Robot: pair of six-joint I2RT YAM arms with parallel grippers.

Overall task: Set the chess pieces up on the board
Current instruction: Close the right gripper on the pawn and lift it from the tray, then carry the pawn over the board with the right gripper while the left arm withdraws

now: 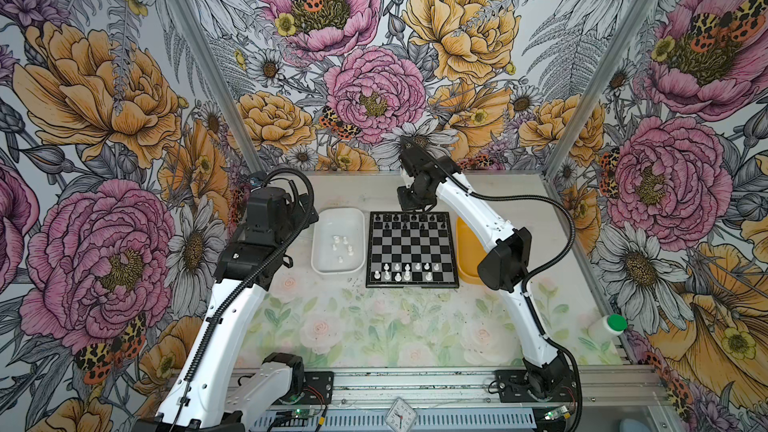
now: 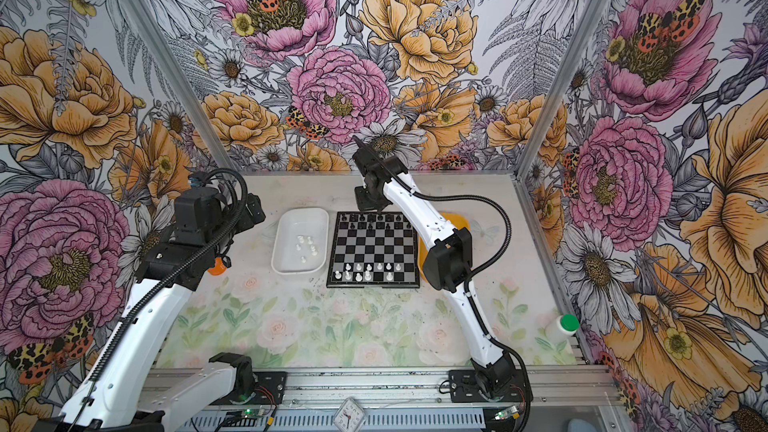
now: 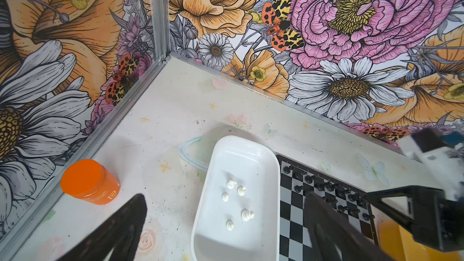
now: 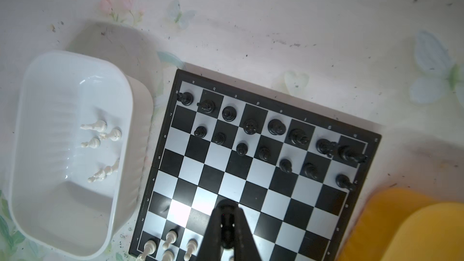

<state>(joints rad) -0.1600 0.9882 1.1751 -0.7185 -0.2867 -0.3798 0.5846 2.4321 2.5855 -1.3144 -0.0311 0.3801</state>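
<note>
Under the right pincer [image 4: 227, 205], shut on a black piece, the board [image 4: 251, 197] carries black pieces [image 4: 251, 126] on nearly two full rows and most white pieces [image 4: 171, 237] at its other edge, while five more, not yet placed, lie in the tray [image 3: 238, 138] beneath the wide-open left pincer [image 3: 226, 197].

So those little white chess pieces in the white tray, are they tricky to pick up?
Probably very light: the white pieces look tiny in the white tray. Likely tippy too, being slim on small round bases; once down they might roll. The tray's glossy floor may let them skid when nudged.
</note>
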